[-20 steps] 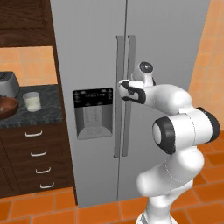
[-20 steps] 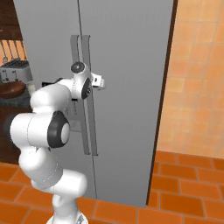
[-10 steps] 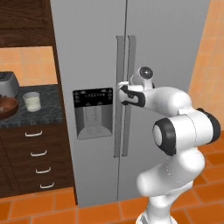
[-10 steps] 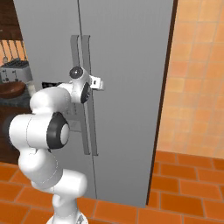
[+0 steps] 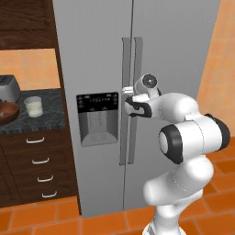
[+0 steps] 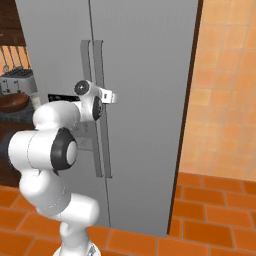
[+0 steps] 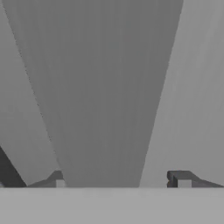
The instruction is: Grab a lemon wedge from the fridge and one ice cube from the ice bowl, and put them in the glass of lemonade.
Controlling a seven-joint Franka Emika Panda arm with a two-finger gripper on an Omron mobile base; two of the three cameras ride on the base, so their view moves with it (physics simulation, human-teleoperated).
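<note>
The fridge [image 5: 96, 50] looks like smooth matt grey metal beside dark wood-grain cabinets [image 5: 27, 23].

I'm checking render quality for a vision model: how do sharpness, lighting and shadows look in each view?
Left base view: crisp, flat even light, no glare on the fridge; glass and bowl are readable. Right base view: equally sharp, the counter at far left dimmer. Hand view: soft, low-contrast grey with a handle between the fingertips, no cast shadows.
</note>
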